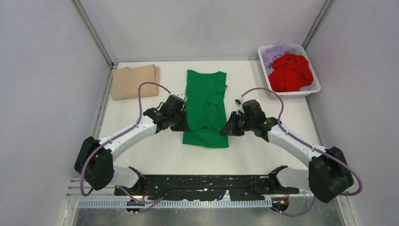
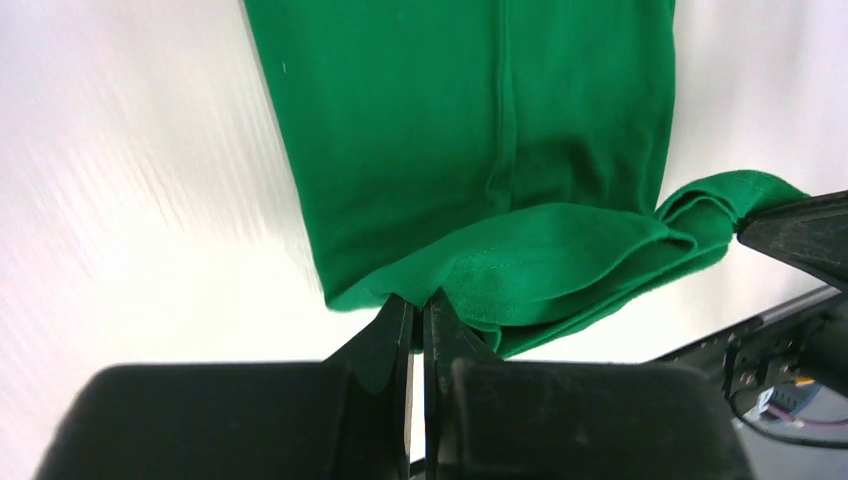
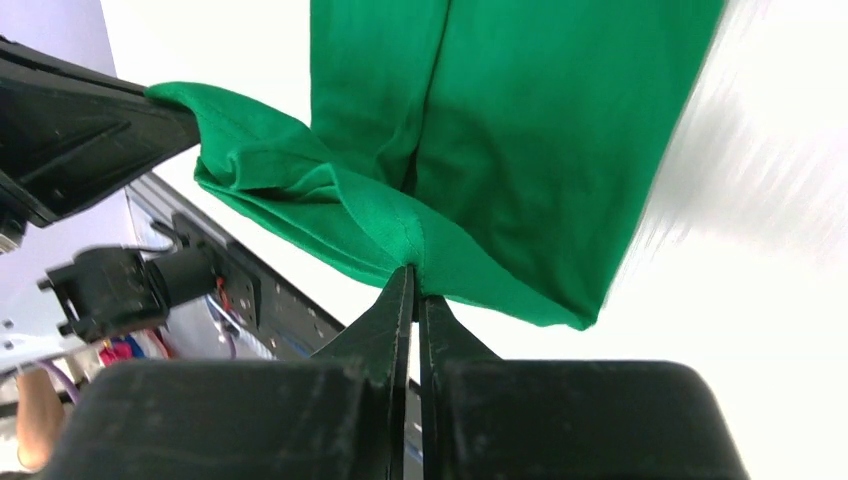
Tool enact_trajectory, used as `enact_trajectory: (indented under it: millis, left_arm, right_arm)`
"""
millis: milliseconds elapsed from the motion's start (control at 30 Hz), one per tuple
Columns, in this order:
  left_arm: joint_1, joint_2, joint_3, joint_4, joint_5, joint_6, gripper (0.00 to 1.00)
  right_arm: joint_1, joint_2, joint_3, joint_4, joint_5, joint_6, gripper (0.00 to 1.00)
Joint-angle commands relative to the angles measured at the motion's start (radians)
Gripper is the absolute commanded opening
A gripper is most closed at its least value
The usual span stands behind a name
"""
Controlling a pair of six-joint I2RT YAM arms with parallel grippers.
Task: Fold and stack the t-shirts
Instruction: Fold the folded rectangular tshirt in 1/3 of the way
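The green t-shirt (image 1: 205, 106) lies in a long narrow strip down the middle of the table, sleeves folded in. My left gripper (image 1: 184, 126) is shut on its near left hem corner (image 2: 420, 295). My right gripper (image 1: 226, 131) is shut on its near right hem corner (image 3: 412, 262). The near hem is lifted and bunched between them. The tan t-shirt (image 1: 135, 81) lies folded at the far left. The red t-shirt (image 1: 291, 72) and the pale lavender t-shirt (image 1: 275, 53) sit crumpled in the basket.
A white slotted basket (image 1: 311, 88) stands at the far right corner. A black rail (image 1: 207, 186) with both arm bases runs along the near table edge. Grey walls close in the left, right and back.
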State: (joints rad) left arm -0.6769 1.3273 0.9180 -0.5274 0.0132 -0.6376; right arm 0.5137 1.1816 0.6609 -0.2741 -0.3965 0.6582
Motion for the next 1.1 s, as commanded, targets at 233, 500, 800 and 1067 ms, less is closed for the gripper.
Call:
enact_trajectory:
  millis: [233, 500, 800, 1067]
  left_arm:
    - [0.157, 0.285, 0.286, 0.013, 0.177, 0.099, 0.00]
    - [0.204, 0.414, 0.434, -0.052, 0.169, 0.156, 0.00]
    - [0.239, 0.549, 0.557, -0.105, 0.185, 0.181, 0.00]
    - [0.273, 0.592, 0.592, -0.078, 0.206, 0.177, 0.42]
  right_arm:
    - [-0.133, 0.207, 0.204, 0.146, -0.029, -0.079, 0.05]
    - [-0.186, 0.352, 0.296, 0.175, -0.038, -0.099, 0.05]
    - [-0.219, 0.477, 0.353, 0.247, -0.073, -0.079, 0.05]
    - [-0.239, 0.561, 0.383, 0.323, -0.078, -0.056, 0.11]
